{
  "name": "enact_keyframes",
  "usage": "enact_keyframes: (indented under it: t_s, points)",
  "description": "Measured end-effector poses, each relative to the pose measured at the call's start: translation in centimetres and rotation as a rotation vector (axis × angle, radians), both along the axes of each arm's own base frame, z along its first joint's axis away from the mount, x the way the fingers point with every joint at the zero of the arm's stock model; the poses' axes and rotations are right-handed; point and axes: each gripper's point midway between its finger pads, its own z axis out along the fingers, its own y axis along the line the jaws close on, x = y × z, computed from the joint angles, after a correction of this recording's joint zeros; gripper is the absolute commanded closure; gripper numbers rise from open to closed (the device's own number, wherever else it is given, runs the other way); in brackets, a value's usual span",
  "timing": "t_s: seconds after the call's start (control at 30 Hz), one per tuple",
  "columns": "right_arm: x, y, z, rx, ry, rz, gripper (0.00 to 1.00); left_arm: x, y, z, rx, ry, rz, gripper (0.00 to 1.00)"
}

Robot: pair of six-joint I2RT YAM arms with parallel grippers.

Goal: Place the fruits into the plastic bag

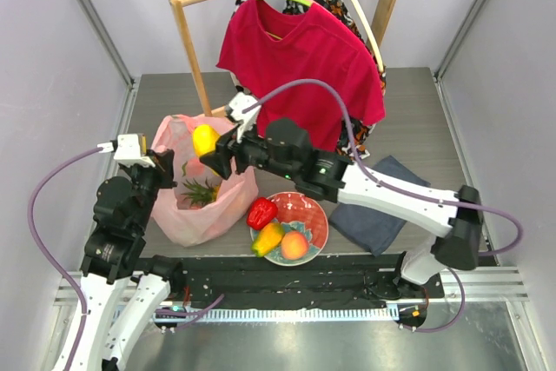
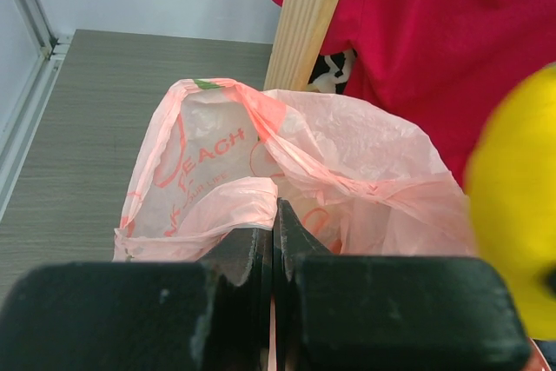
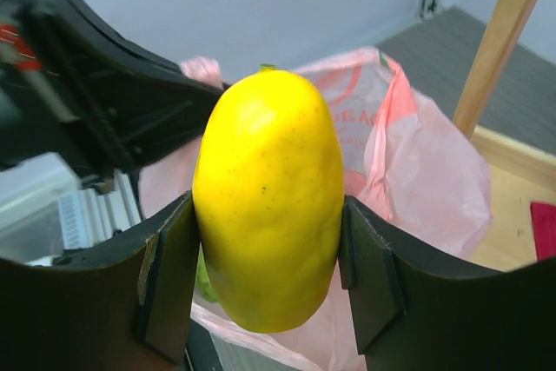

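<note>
Yellow mango [image 3: 268,202] in right tool [image 3: 269,280], apparently three fruits [image 1: 274,232] on plate [image 1: 314,207]

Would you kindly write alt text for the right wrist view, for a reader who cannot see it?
The right pincer grips a yellow mango upright over the pink plastic bag. The left arm is blurred at left; a wooden post stands at right.

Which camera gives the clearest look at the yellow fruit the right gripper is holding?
Right wrist: the yellow fruit fills the frame, clamped in the right gripper. Top external shows it small above the plastic bag; left wrist catches only a blurred yellow edge.
</note>
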Motion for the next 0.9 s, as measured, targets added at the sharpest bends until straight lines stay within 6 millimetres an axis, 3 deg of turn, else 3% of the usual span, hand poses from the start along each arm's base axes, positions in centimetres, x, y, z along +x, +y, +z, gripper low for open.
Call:
enact_keyframes:
  t_s: [0.2, 0.43, 0.6, 0.8, 0.9]
  points:
    - [0.8, 2.1, -4.6, -0.150, 0.061, 0.015, 0.99, 0.0, -0.1, 0.1, -0.003, -0.003, -0.003, 1.00]
    - [1.5, 6.0, -5.0, -0.183, 0.102, 0.067, 0.99, -0.1, 0.0, 0.2, -0.006, -0.007, -0.004, 1.00]
    - [3.1, 7.7, -7.2, -0.247, 0.146, 0.030, 0.99, -0.2, 0.3, 0.3, -0.007, -0.013, 0.012, 1.00]
    - [4.3, 8.9, -13.3, -0.381, 0.223, -0.011, 0.99, -0.3, 0.2, 0.3, -0.008, -0.015, 0.006, 1.00]
    - [4.5, 8.5, -16.2, -0.447, 0.270, -0.026, 0.99, -0.3, 0.3, 0.4, -0.009, -0.019, 0.006, 1.00]
